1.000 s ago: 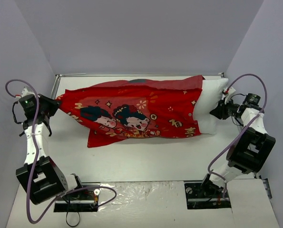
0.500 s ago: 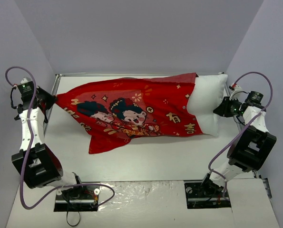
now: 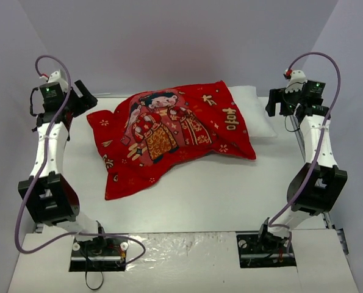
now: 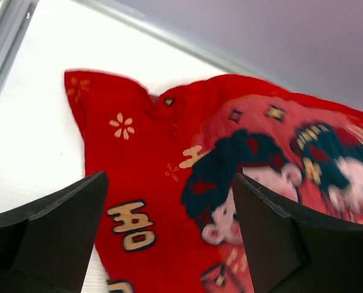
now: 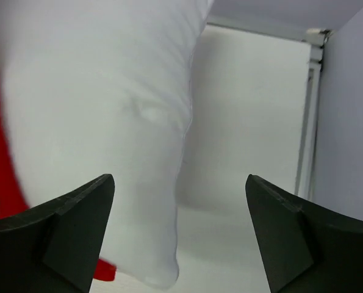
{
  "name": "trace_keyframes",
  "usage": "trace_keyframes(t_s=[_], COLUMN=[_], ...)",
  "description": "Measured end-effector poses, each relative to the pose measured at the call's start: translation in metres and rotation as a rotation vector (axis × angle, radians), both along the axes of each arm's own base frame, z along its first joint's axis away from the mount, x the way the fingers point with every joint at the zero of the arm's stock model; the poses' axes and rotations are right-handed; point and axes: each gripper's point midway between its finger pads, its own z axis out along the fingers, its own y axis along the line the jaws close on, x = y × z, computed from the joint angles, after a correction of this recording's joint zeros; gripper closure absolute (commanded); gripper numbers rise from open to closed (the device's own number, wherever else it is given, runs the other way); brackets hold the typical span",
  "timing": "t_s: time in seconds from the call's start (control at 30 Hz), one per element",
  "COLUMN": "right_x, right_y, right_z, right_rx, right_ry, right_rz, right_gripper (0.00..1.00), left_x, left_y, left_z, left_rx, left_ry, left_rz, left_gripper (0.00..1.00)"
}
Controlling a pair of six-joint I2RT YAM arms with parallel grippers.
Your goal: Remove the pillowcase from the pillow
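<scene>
A white table [image 3: 187, 201] forms the work surface. A plain lavender-grey back wall [image 3: 181, 43], left wall [image 3: 7, 67] and right wall [image 3: 355, 67] enclose it on three sides. A metal rail [image 5: 310, 104] borders the table edge. A crinkled glossy sheet [image 3: 181, 244] covers the near strip. Lighting is even and diffuse.

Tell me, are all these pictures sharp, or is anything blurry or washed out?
Top external view: sharp and evenly lit, with only a soft shadow under the pillowcase. Left wrist view: the print smears toward the right edge, likely motion blur. Right wrist view: the white pillow is pale against the white table, so its edges nearly vanish.
</scene>
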Motion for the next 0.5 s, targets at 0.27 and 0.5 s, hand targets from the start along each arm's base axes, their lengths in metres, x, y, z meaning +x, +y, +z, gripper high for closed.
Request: trace_keyframes(t_s=[0.27, 0.5], right_x=[-0.010, -0.023], right_y=[0.024, 0.035], right_z=[0.019, -0.026], right_rx=[0.007, 0.056], right_ry=[-0.019, 0.120], right_rz=[0.204, 0.259], right_gripper=[0.02, 0.02], left_x=[-0.049, -0.135], left_y=[-0.080, -0.177], left_z=[0.054, -0.079], left_rx=[0.027, 0.027], left_ry=[-0.168, 0.120], left_rz=[-0.247, -0.546], left_gripper=[0.12, 0.12])
